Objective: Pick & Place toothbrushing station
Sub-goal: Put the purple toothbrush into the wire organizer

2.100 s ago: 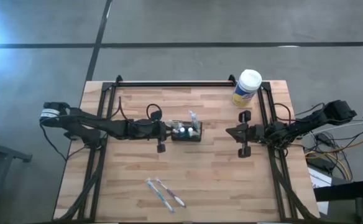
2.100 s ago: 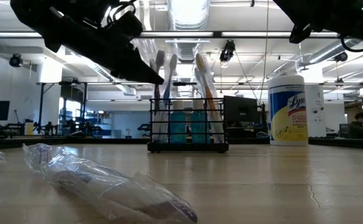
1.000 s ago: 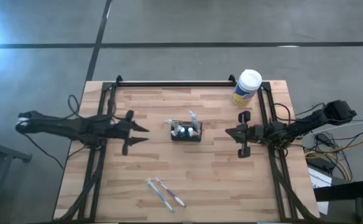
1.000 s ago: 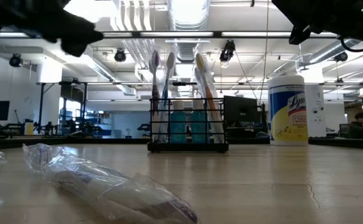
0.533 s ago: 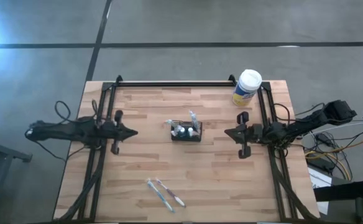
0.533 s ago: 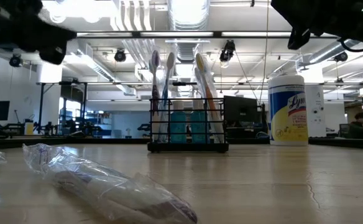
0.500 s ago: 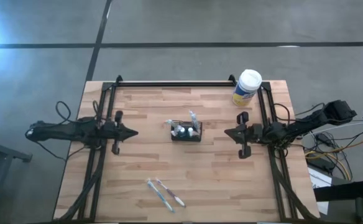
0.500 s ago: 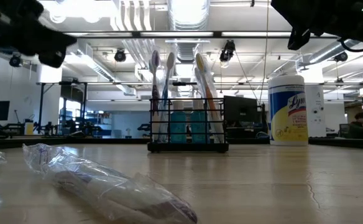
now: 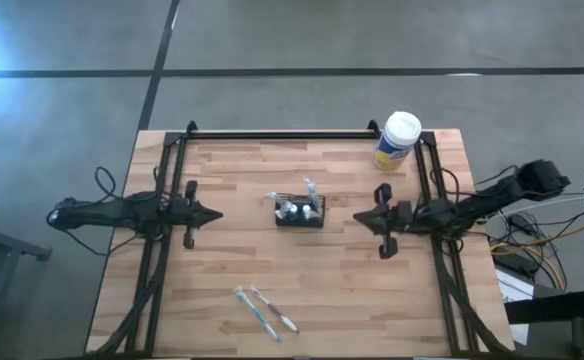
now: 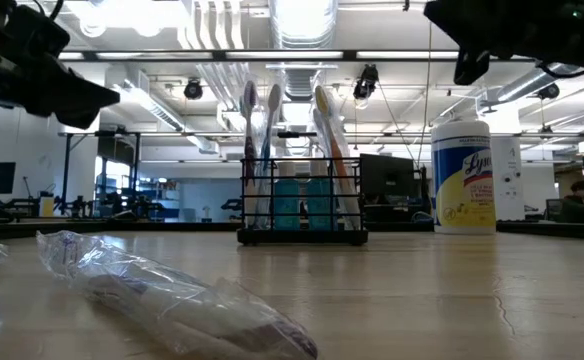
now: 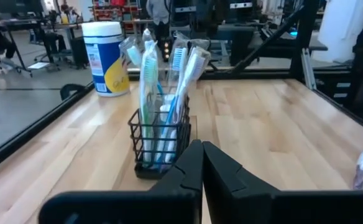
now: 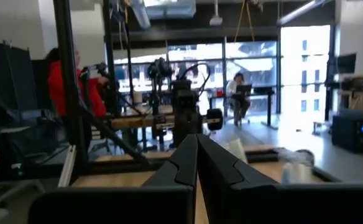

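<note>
My left gripper (image 9: pixel 215 212) and right gripper (image 9: pixel 359 218) were both closed, empty, flanking the basket (image 9: pixel 300 212).

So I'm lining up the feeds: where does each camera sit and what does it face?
High: overhead, straight down; both arms, basket mid-table.
Low: table height, facing the room; basket, canister, wrapped toothbrushes.
Left wrist: behind the shut left gripper, facing the basket.
Right wrist: behind the shut right gripper, facing across the table.
Shared: high, low and left wrist show the basket and canister.
</note>
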You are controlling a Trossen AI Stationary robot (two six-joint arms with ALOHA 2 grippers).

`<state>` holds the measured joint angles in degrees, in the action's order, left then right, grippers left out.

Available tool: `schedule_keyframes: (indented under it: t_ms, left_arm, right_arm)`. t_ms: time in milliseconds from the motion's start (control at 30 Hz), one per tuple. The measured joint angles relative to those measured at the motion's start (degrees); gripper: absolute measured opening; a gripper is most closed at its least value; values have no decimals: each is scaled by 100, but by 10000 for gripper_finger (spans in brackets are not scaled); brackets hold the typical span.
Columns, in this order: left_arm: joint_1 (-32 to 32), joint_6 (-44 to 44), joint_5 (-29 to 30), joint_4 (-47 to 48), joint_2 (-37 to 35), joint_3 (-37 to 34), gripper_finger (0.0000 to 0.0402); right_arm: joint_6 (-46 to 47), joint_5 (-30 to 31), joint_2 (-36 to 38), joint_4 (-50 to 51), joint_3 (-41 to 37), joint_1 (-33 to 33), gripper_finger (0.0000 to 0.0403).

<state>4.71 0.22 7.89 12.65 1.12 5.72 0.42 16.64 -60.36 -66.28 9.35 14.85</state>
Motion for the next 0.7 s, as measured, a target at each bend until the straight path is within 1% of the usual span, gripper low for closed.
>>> schedule_keyframes:
  t_ms: [100,167,233,333,433,533,700]
  left_arm:
    - [0,-4,-18,-21,-33,-69,3]
    - [0,-12,-31,-53,-37,-81,3]
    - [0,-14,-33,-51,-37,-82,5]
    - [0,-43,-34,37,-35,-40,7]
    - [0,-187,-33,40,-36,44,6]
    - [0,-282,-24,2,-37,111,4]
    - [0,-435,234,2,-37,140,13]
  right_arm:
    - [217,-2,-280,454,467,13,8]
    - [306,2,-492,1226,962,71,8]
    - [499,15,-773,2341,1613,143,8]
    - [888,363,-1348,3868,2683,322,8]
    - [1241,608,-2022,4899,3668,527,8]
    - [1700,598,-2680,5810,4638,680,8]
    - [2490,595,-3826,7304,6349,791,8]
